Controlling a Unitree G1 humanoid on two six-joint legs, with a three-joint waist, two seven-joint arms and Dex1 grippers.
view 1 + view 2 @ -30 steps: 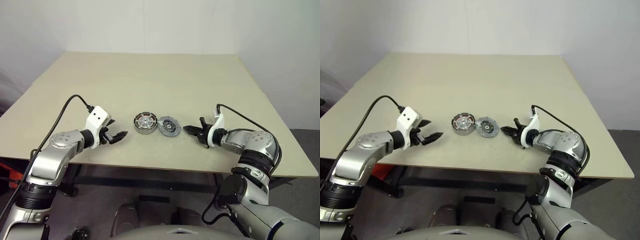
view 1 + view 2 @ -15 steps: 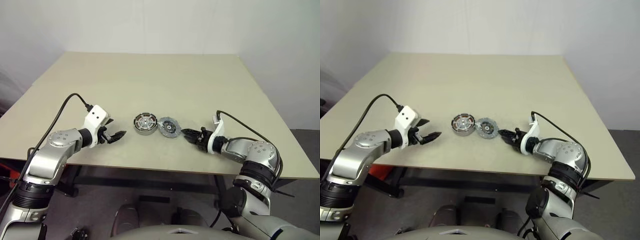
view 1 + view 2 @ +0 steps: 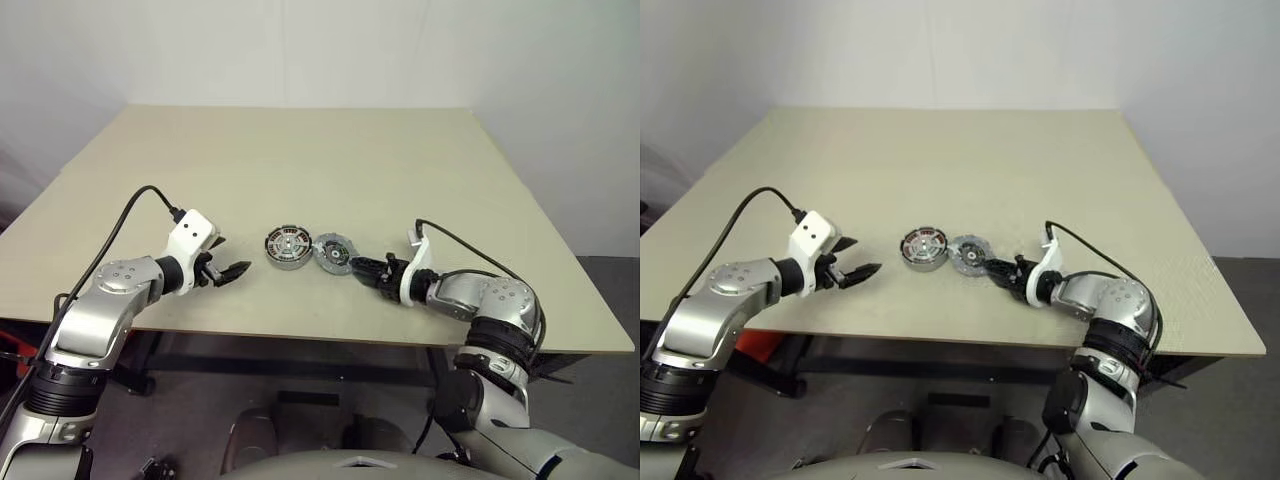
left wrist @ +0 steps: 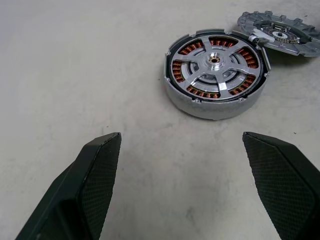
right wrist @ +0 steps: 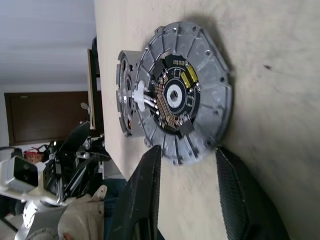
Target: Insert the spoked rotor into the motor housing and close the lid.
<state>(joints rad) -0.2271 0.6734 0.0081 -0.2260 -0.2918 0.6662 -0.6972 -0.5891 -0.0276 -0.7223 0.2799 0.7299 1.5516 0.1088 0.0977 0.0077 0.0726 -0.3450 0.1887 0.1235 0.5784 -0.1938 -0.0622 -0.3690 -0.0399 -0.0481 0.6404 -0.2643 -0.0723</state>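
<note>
- Since a second ago the right gripper has come in leftward, low over the beige counter, to the right edge of the lid, a silver-grey notched metal disc with a small circuit board at its centre.
- Its fingers stand apart at the lid's edge; nothing is gripped yet.
- The left gripper waits wide open, well left of the parts.
- The round silver motor housing with copper windings sits just left of the lid, the silver spoked rotor seemingly already seated inside.
- The lid looks stiff, fairly heavy and smooth; short white wires join it to the housing, so grip its notched rim, not the board.
</note>
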